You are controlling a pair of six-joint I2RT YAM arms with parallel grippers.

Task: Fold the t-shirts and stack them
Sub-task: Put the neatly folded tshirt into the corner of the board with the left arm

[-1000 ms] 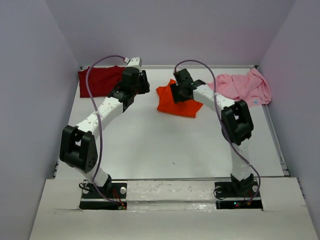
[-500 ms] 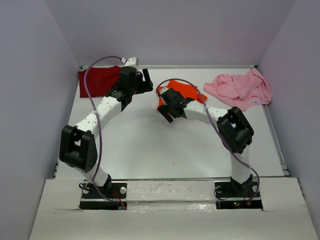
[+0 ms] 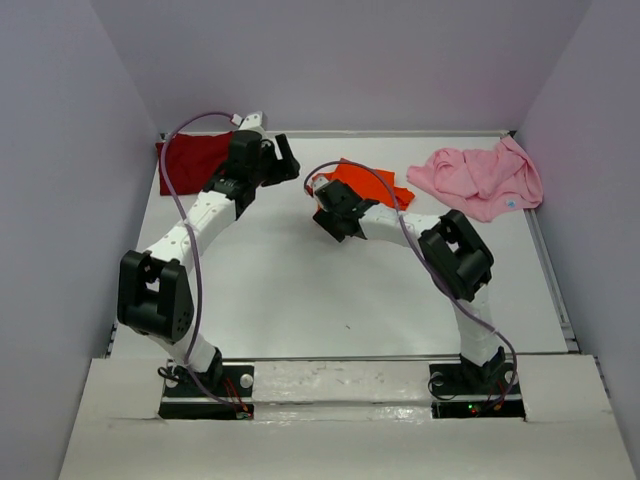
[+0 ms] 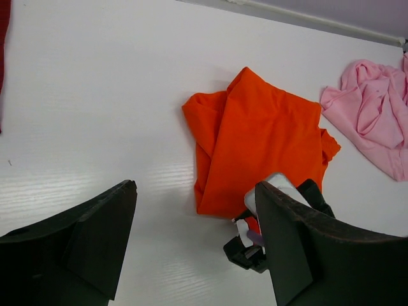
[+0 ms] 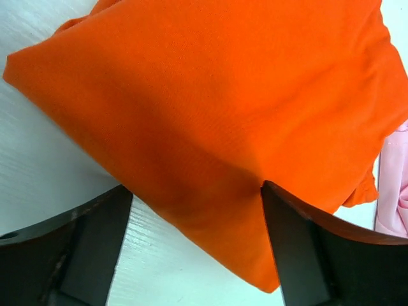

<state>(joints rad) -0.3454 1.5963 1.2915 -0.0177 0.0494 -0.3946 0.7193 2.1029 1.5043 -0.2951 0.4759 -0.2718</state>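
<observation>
From the top camera: an orange t-shirt (image 3: 372, 186) folded into a rough, slightly rumpled packet, flat on the white counter (image 3: 300, 290). Well to the left of the orange t-shirt, a dark red t-shirt (image 3: 193, 160), partly hidden behind the left arm (image 3: 200, 215); to the right of the orange t-shirt and apart from it, a pink t-shirt (image 3: 482, 180) in a loose heap. Just left of the orange t-shirt and clear of the cloth, the left gripper (image 3: 286, 162); at that shirt's near-left corner, the right gripper (image 3: 333, 207), partly overlapping it in this view — contact impossible to judge from here. From the left wrist camera: left gripper's fingers (image 4: 83, 245) spread wide, holding nothing, mostly bare counter in the gap, the orange t-shirt ahead of the fingertips and untouched; right gripper at the shirt's near edge, pink t-shirt past its right side. From the right wrist camera: right gripper's fingers (image 5: 70, 252) likewise wide apart, gripping nothing, the orange t-shirt filling the gap and most of the frame — smooth top layer, folded edge toward the camera, a strip of pink beyond its right corner. Fingertip contact with the cloth: not discernible.
</observation>
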